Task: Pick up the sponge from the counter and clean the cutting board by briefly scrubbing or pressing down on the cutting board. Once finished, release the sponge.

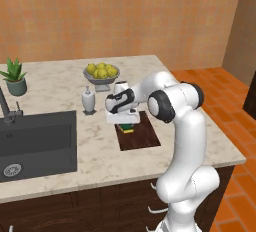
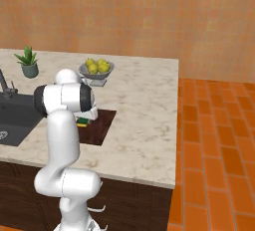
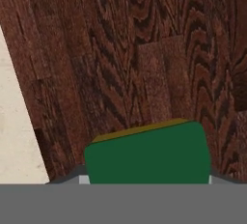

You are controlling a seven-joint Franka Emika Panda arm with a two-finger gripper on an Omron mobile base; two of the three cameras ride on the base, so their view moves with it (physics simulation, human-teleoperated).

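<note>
The white arm is seen rising from the base, bent at the elbow and folded back toward 9 o'clock in the left base view, so that the end effector (image 1: 128, 124) is pointed straight down over the near part of the bench (image 1: 60, 83). In the hand view the sponge (image 3: 148, 154) is seen directly beneath the hand, green face toward the camera with a thin yellow edge along its 12 o'clock side. Its long axis is laid across that view from 9 to 3 o'clock. The fingertips are hidden at its two ends, so it cannot be told whether the sponge is clamped.

The sponge is placed on the cutting board (image 1: 142, 136), near the board's far-left corner as seen in the left base view. The board's grain is run roughly from 6 to 12 o'clock in the hand view, and a strip of pale bench is seen at 8 o'clock.

At 9 o'clock of the board a dark sink basin (image 1: 37, 143) is set into the bench. Farther back a white soap dispenser (image 1: 88, 99) is stood, then a grey bowl (image 1: 101, 80) in which yellow lemons (image 1: 101, 70) are piled. A potted plant (image 1: 15, 77) is stood at the far left.
</note>
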